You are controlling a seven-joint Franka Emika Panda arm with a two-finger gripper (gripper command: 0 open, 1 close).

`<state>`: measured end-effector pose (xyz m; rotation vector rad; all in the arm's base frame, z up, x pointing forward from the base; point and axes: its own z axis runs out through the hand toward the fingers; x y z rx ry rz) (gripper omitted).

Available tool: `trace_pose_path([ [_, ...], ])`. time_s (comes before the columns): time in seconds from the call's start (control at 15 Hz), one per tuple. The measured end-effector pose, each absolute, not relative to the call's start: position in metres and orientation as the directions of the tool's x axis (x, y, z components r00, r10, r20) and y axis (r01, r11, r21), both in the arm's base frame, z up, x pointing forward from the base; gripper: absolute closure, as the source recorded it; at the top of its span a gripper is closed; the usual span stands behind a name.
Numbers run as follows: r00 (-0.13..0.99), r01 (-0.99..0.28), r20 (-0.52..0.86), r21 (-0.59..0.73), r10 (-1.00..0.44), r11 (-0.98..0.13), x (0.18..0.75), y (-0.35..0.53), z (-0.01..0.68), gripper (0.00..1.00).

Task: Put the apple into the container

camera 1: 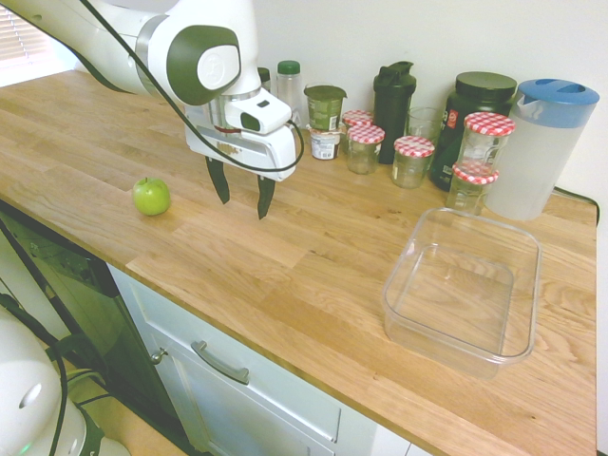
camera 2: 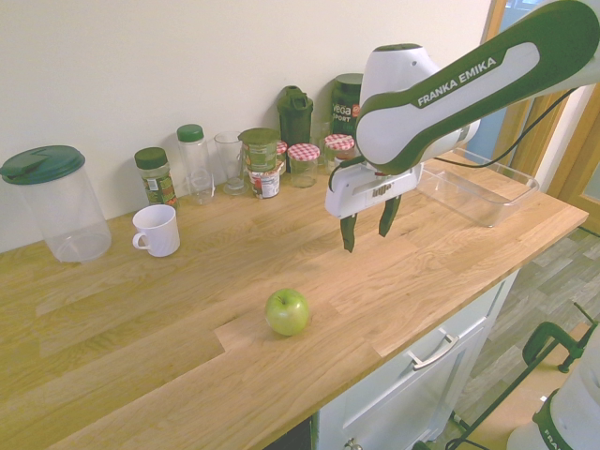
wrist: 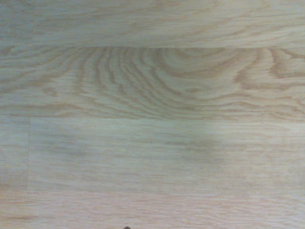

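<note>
A small glossy green apple [camera 1: 151, 196] [camera 2: 287, 311] lies on the wooden counter near its front edge. My gripper [camera 1: 241, 200] [camera 2: 367, 232] hangs open and empty a little above the counter, beside the apple and apart from it, on the side toward the container. The container [camera 1: 464, 289] [camera 2: 476, 187], a wide clear plastic tub, sits empty on the counter further along that same side. Only bare wood grain shows in the wrist view.
Along the back wall stand glass jars with red-checked lids [camera 1: 414, 159], a dark shaker bottle [camera 1: 393, 99], spice jars [camera 2: 155, 175] and a clear pitcher with a blue lid [camera 1: 541, 147]. A white mug [camera 2: 157, 231] and a lidded clear tub [camera 2: 53, 202] stand at the other end.
</note>
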<state>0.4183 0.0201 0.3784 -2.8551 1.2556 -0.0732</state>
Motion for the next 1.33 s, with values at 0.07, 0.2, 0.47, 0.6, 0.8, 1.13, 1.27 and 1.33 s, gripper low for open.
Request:
trace_pose_path([
  [0.07, 0.678, -0.734, 0.033, -0.036, -0.735, -0.678, 0.418, 0.02, 0.377, 0.0],
  [0.2, 0.689, -0.723, 0.034, -0.04, -0.724, -0.69, 0.421, 0.023, 0.381, 0.0],
  [0.47, 0.815, -0.575, 0.034, -0.07, -0.578, -0.815, 0.422, 0.088, 0.414, 0.0],
  [0.6, 0.878, -0.469, 0.062, -0.093, -0.475, -0.878, 0.406, 0.139, 0.426, 0.0],
  [0.8, 0.924, -0.362, 0.085, -0.111, -0.372, -0.926, 0.39, 0.19, 0.426, 0.0],
  [1.13, 0.973, -0.223, 0.057, -0.038, -0.225, -0.974, 0.376, 0.222, 0.4, 0.0],
  [1.27, 0.98, -0.194, 0.037, -0.018, -0.194, -0.981, 0.37, 0.231, 0.391, 0.0],
  [1.33, 0.983, -0.183, 0.03, -0.008, -0.183, -0.983, 0.368, 0.234, 0.386, 0.0],
])
